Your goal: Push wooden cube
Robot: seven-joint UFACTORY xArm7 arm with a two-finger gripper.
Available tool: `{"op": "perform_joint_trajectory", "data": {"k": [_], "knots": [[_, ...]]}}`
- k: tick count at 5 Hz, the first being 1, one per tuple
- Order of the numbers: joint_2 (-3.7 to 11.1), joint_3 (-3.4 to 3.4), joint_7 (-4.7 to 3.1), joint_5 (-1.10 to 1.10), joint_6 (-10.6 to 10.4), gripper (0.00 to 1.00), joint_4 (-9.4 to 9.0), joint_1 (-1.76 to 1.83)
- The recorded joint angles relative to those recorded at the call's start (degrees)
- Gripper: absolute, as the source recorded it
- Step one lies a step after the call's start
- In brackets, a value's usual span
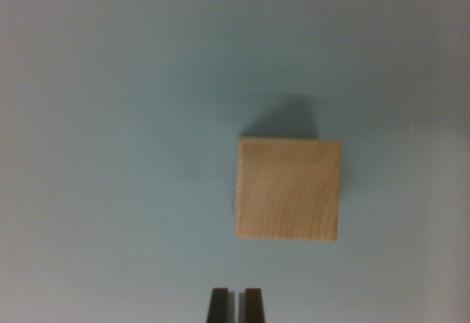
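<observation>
**Wooden cube ahead, my claw drawn nearly closed**

I look straight down from my wrist onto a plain, pale grey-blue surface (pixel 110 117). The wooden cube (pixel 288 189) sits a little to the wrist view's right of centre, its light tan top face turned toward me, with curved grain lines running across it. Its edges run almost square to the frame, tilted only slightly. A soft dark shadow (pixel 288 121) spreads from the cube's upper edge, fading out over the surface above it.

My claw (pixel 236 305) shows only at the very bottom of the view, near the middle. Two dark fingertips (pixel 218 305) poke up from the lower edge, side by side, with just a thin sliver of light between them. So the jaws stand drawn together, nearly touching, and they grasp nothing.

The cube lies above my fingertips in the view and somewhat toward the wrist view's right of them. A band of bare surface separates the cube's lower edge from my tips, so I am not touching it. The picture is somewhat soft, and I cannot tell how high I am above the surface.
</observation>
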Motion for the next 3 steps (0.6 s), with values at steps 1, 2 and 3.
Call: {"op": "perform_joint_trajectory", "data": {"k": [1,2,3], "knots": [[0.24,-0.36,-0.42,-0.05,-2.3,0.0,-2.11,-0.3],[0.24,-0.36,-0.42,-0.05,-2.3,0.0,-2.11,-0.3],[0.48,-0.73,-0.85,-0.1,-4.6,0.0,-4.23,-0.61]]}}
